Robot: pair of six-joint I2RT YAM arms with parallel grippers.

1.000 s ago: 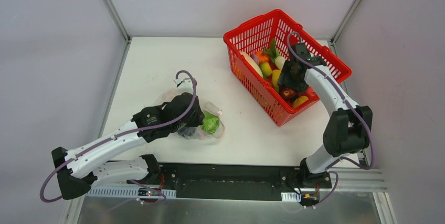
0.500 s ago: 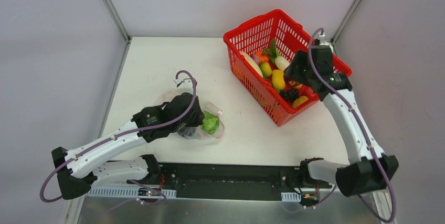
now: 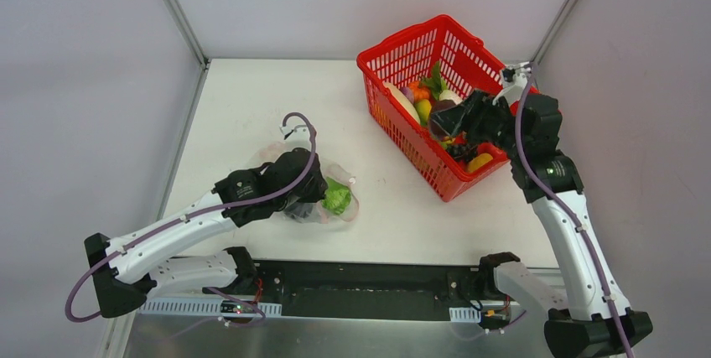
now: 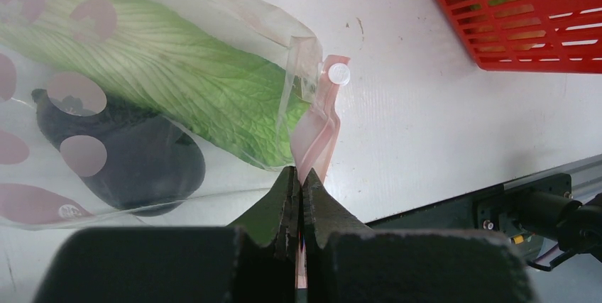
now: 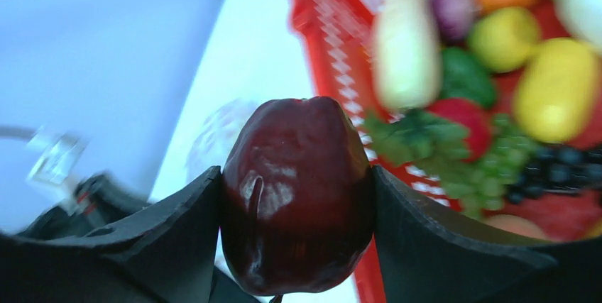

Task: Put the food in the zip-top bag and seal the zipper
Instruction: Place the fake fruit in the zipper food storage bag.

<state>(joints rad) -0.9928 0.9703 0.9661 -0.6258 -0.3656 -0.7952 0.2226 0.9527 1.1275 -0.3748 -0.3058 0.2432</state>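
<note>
**A:** What changed?

**B:** The right claw (image 5: 297,196) was down in the basket (image 3: 394,54) a second ago. Now it's lifted out, still above the basket, with a dark red apple (image 5: 298,154) gripped.

**A:** Definitely held?

**B:** Yes. In the wrist view both fingers press the apple's sides, with the jaws fairly wide around it. The background there is smeared, so I'd guess the arm is on the move.

**A:** And the left?

**B:** The left claw (image 4: 299,179) hasn't budged. It's pinched flat on the pink zipper (image 4: 317,136) at the bag's corner. The bag (image 4: 238,23) lies on the table (image 3: 251,98), front left and well apart from the basket, same spot as before.

**A:** What's in the bag?

**B:** A green cabbage (image 4: 177,69) and a dark eggplant (image 4: 135,164), both inside the clear plastic. The rest of the food (image 3: 425,109) sits in the basket: yellow, orange, green and white pieces.

**A:** So what does that mean for the task?

**B:** The pick looks done and the carry comes next. The apple is above the basket's near side and has to cross the table to the bag's mouth. I can't tell how far that mouth gapes; by the pinch it looks nearly flat, so getting the apple in could be fiddly. With that much left in the basket, sealing is a long way off.
</note>
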